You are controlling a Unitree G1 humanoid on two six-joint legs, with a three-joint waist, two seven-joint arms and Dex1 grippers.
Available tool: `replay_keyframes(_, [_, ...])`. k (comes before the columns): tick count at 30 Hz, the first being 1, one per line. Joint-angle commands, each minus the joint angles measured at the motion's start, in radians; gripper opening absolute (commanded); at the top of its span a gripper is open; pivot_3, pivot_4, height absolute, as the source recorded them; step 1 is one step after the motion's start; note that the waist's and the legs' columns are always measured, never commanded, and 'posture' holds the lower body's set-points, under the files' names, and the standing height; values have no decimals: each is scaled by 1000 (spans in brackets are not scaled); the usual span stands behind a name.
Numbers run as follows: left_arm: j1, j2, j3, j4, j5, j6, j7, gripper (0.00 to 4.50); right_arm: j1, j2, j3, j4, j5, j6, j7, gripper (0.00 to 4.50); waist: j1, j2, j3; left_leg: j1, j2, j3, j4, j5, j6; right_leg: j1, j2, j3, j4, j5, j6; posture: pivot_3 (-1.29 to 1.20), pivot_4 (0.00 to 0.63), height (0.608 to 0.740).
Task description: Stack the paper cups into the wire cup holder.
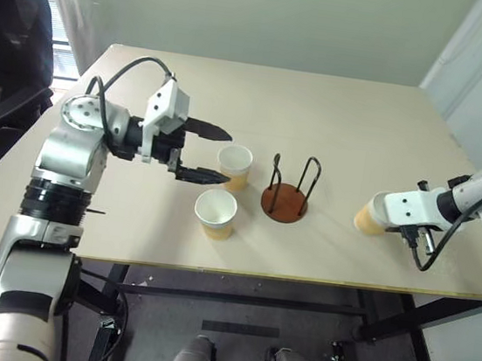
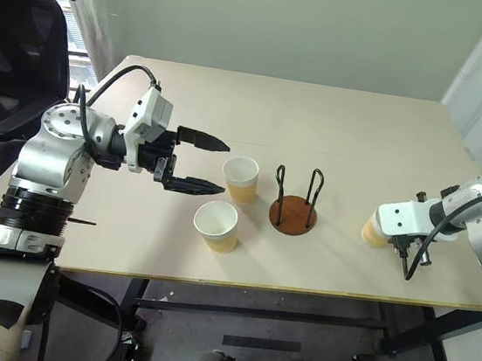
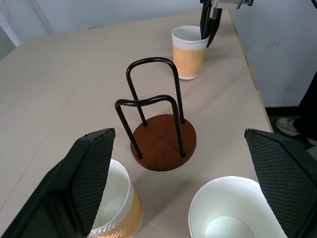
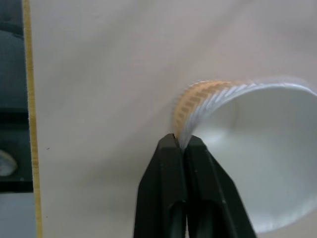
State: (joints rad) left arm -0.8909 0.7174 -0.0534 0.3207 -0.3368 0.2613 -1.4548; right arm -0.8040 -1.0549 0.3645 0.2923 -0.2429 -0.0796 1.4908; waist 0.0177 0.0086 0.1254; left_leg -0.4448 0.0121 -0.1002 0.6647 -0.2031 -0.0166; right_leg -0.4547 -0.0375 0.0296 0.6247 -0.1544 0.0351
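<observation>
The wire cup holder (image 1: 285, 202), a red-brown disc with black wire loops, stands empty at the table's middle. Two paper cups stand upright just left of it, one farther back (image 1: 235, 164) and one nearer the front (image 1: 216, 212). My left gripper (image 1: 226, 156) hovers open beside the farther cup, its fingers pointing toward the holder with nothing between them. A third paper cup (image 1: 368, 218) stands to the right of the holder. My right gripper (image 4: 181, 141) is shut on this cup's rim (image 4: 198, 106), pinching the wall, one finger inside and one outside.
The table's front edge (image 1: 212, 269) runs close below the cups, and its right edge (image 1: 476, 165) lies just past my right arm. A black office chair (image 1: 7, 46) stands off the table's left side.
</observation>
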Motion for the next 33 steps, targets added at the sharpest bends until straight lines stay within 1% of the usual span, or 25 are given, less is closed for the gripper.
replay_keyframes(1, [-27, 13, 17, 12, 2, -24, -5, 4500, -36, -18, -28, -13, 9, -13, 35, 21, 0, 0, 0, 0, 0, 0, 0, 0, 0, 0, 0, 0, 0, 0, 0, 0, 150, 740])
replay_keyframes(5, [-42, 15, 15, 51, 14, -44, -15, 4500, -81, -9, -43, -20, 19, 2, 50, 21, -2, 0, 0, 0, 0, 0, -1, 0, 0, 0, 0, 0, 0, 0, 0, 0, 150, 740])
replay_keyframes(10, [-65, 20, 10, 117, 36, -79, -29, 4500, -241, 31, -66, -17, 37, 67, 51, 21, -4, 1, 0, 0, 0, 0, -1, 0, 0, -1, 0, 0, 0, 0, 0, 0, 150, 740])
replay_keyframes(16, [-83, 13, 8, 154, 46, -97, -38, 4500, -388, 80, -71, -29, 36, 130, 53, 21, -5, 1, 1, 0, 0, -1, -3, -1, 0, -3, 0, 0, 0, -2, -4, 0, 150, 740])
replay_keyframes(19, [-94, 5, 4, 173, 53, -109, -40, 4500, -445, 109, -75, -67, 55, 181, 70, 21, -3, 1, 1, -6, 0, -1, -3, -2, 0, -7, 0, -1, 1, -2, -4, 0, 150, 740])
replay_keyframes(26, [-111, -12, 1, 202, 66, -127, -47, 4500, -502, 160, -76, -162, 102, 290, 84, 21, -3, 1, 1, -9, 0, -1, -3, -4, 0, -11, -1, -1, 1, -2, -4, 0, 150, 740])
replay_keyframes(33, [-118, -16, 3, 212, 70, -137, -50, 4500, -477, 186, -56, -228, 138, 332, 92, 21, -3, 1, 1, -9, 0, -1, -2, -4, 0, -11, -1, -1, 1, -3, -5, 0, 150, 740])
